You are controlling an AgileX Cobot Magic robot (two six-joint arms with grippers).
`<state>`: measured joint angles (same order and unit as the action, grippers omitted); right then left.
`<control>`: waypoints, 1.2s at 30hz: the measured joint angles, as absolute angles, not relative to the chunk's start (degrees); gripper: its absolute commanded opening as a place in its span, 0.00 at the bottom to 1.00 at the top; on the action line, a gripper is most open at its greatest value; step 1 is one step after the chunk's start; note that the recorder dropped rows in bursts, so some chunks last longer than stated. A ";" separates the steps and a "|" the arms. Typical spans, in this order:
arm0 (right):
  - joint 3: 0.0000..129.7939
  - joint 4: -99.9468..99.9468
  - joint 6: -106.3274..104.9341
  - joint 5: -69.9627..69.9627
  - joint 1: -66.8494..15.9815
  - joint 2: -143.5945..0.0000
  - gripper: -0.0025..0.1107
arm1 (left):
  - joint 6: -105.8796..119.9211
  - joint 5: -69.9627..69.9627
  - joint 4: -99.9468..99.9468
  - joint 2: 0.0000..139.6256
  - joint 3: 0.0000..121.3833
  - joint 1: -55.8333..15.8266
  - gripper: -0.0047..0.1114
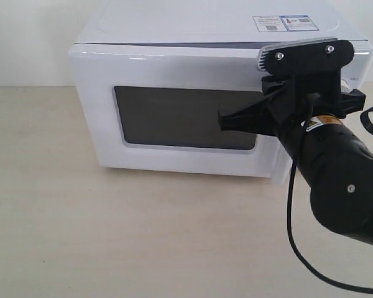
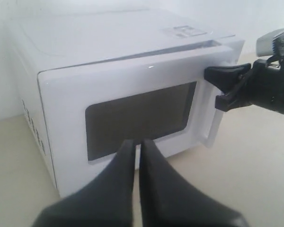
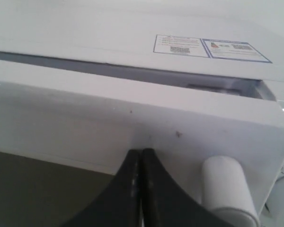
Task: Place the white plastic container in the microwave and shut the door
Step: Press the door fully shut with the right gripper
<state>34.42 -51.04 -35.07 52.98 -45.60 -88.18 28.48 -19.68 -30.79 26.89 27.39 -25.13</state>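
The white microwave [image 1: 174,25] stands on the table with its door [image 1: 174,68] almost flush; a thin dark slit [image 3: 180,78] still shows along the door's top edge. My right gripper [image 1: 222,121] is shut, its tips [image 3: 141,152] pressed against the door front just above the dark window [image 1: 180,118], beside the white bar handle [image 3: 227,189]. My left gripper [image 2: 137,143] is shut on nothing and hangs in front of the microwave, apart from it. The left wrist view also shows the right gripper [image 2: 207,74] touching the door by the handle [image 2: 213,127]. The white plastic container is hidden.
The microwave rests on a pale wooden table [image 1: 112,236] against a white wall. Stickers [image 1: 286,23] lie on the microwave's top. A black cable [image 1: 292,230] hangs from the right arm over the table at the right.
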 measured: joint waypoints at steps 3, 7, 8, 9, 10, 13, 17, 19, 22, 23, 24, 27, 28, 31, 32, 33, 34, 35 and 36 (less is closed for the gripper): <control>36.07 -50.45 -34.92 51.43 -43.53 -88.61 0.02 | 28.48 -19.45 -30.79 20.84 24.85 -25.13 0.08; 36.07 -49.55 -34.51 49.13 -41.68 -88.61 0.02 | 28.48 -19.33 -30.79 18.31 22.91 -25.13 0.08; 36.07 -49.56 -34.42 48.74 -41.55 -88.61 0.02 | 28.48 -19.33 -30.79 18.31 22.82 -25.13 0.08; 36.07 -49.56 -34.42 48.63 -41.55 -88.61 0.02 | 28.48 -19.33 -30.66 18.22 22.82 -25.13 0.08; 36.07 -49.56 -34.42 48.64 -41.41 -88.61 0.02 | 28.48 -19.33 -30.13 18.22 22.82 -25.13 0.08; 36.07 -49.56 -34.38 48.64 -41.42 -88.61 0.02 | 28.48 -19.22 -29.58 18.22 22.82 -25.13 0.08; 36.07 -49.56 -34.27 48.75 -41.42 -88.70 0.02 | 28.48 -19.22 -29.55 18.22 22.82 -25.13 0.08; 36.07 -49.56 -34.27 49.14 -41.42 -88.70 0.02 | 28.48 -19.22 -29.55 18.22 22.82 -25.13 0.08; 36.07 -49.56 -34.27 49.46 -41.42 -88.70 0.02 | 28.48 -19.22 -29.46 18.22 22.82 -25.13 0.08; 36.19 -49.56 -34.27 49.45 -41.42 -88.70 0.02 | 28.48 -19.22 -29.34 18.22 22.82 -25.13 0.08; 36.37 -49.56 -34.27 49.45 -41.42 -88.70 0.02 | 28.48 -19.22 -29.34 18.22 22.82 -25.13 0.08; 37.19 -49.65 -34.85 49.45 -41.42 -88.70 0.02 | 28.48 -19.33 -29.34 18.22 22.82 -25.13 0.08; 37.66 -49.80 -35.13 49.45 -41.42 -88.73 0.02 | 28.48 -19.46 -29.34 18.22 22.82 -25.13 0.08; 38.82 -49.80 -35.82 49.88 -41.05 -88.83 0.02 | 28.48 -19.79 -29.34 18.22 22.82 -25.13 0.08; 39.08 -49.96 -35.98 50.04 -41.05 -88.83 0.02 | 28.48 -19.98 -29.34 18.22 22.82 -25.13 0.08; 39.35 -50.23 -35.96 50.04 -40.95 -88.83 0.02 | 28.48 -20.15 -29.34 18.22 22.82 -25.13 0.08; 39.33 -50.56 -36.09 49.83 -40.95 -88.83 0.02 | 28.48 -20.46 -29.23 18.22 22.82 -25.13 0.08; 39.33 -50.93 -36.46 49.41 -40.95 -88.83 0.02 | 28.48 -20.72 -29.14 18.22 22.82 -25.13 0.08; 39.33 -51.35 -36.87 49.29 -40.95 -88.83 0.02 | 28.48 -20.82 -29.14 18.22 22.82 -25.13 0.08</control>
